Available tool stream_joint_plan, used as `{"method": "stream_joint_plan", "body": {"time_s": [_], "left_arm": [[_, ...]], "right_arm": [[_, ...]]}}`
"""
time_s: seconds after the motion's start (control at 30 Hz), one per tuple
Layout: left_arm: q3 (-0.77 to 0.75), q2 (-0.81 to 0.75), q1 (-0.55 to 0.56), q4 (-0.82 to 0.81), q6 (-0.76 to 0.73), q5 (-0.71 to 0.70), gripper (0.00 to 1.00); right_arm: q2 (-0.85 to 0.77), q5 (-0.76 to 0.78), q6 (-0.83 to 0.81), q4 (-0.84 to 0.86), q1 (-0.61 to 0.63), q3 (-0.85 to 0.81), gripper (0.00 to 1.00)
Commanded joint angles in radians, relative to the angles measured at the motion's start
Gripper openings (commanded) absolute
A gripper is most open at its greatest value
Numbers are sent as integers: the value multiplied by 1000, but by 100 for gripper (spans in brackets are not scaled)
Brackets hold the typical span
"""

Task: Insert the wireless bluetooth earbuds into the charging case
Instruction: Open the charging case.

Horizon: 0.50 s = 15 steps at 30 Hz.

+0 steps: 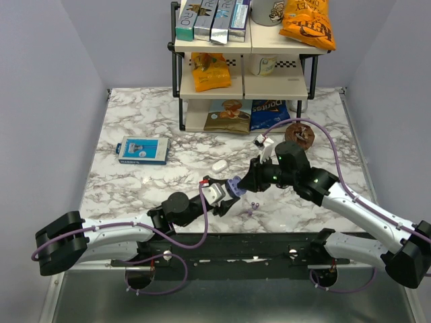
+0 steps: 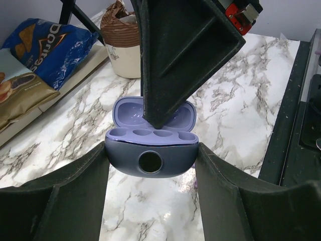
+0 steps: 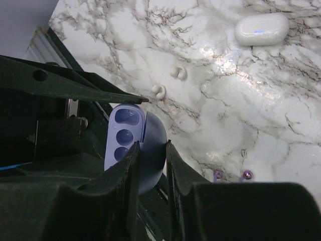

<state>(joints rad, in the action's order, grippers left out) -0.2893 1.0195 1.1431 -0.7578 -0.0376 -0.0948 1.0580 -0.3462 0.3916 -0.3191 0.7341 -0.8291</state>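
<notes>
Left gripper (image 2: 151,155) is clamped on the charging case (image 2: 150,143), one finger on each end of the base. The case's long axis therefore runs straight across the jaws. The case looks lifted off the table (image 1: 135,192), lid open and tipped back, wells facing up.

Right gripper (image 3: 152,150) is on the case from above. One finger sits inside the open lid, the other behind it, nearly together with the lid edge between them. Cannot tell whether they bite the lid or only straddle it.

Key relation: the wireless bluetooth earbuds (image 3: 218,174) are not in the case. Both lie on the marble just beside each other, below the held case and off to its near-right, toward the arm bases. The right arm is the nearer one, and the left is busy holding the case. My judgement is that the right has to come off the lid and drop toward the near edge for a bud. It then carries the bud back over the wells.

Look of the case: lavender inside, darker blue-grey shell, round hole in the front face, a row of wells that are all empty. The buds are tiny, purple and glossy, too small to tell which way their stems lie.

Distractors: a white oval case (image 3: 261,27) and white buds (image 3: 178,73) lie farther out on the marble, well apart from the purple pair.
</notes>
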Motion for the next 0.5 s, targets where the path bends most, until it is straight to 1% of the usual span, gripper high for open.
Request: {"method": "stream_joint_plan", "body": {"time_s": [0.0, 0.03, 0.1, 0.2, 0.27, 0.33, 0.47], "left_arm": [[-16, 5, 6, -8, 13, -48, 28], [-19, 8, 6, 1, 16, -51, 38], [-30, 11, 7, 18, 22, -59, 44], [-40, 16, 6, 52, 30, -80, 55], [-45, 13, 6, 66, 33, -103, 68], [-44, 7, 6, 81, 33, -117, 99], [-54, -9, 6, 130, 71, -164, 99]], "right_arm": [[-27, -2, -43, -14, 2, -28, 1], [-32, -1, -56, -20, 2, -31, 1], [-44, 4, -68, -29, 2, -39, 1], [-70, 16, -94, -46, 2, -54, 1], [-84, 27, -117, -66, 2, -64, 1], [-107, 36, -138, -90, 2, -87, 1], [-136, 39, -166, -133, 2, -133, 1]]}}
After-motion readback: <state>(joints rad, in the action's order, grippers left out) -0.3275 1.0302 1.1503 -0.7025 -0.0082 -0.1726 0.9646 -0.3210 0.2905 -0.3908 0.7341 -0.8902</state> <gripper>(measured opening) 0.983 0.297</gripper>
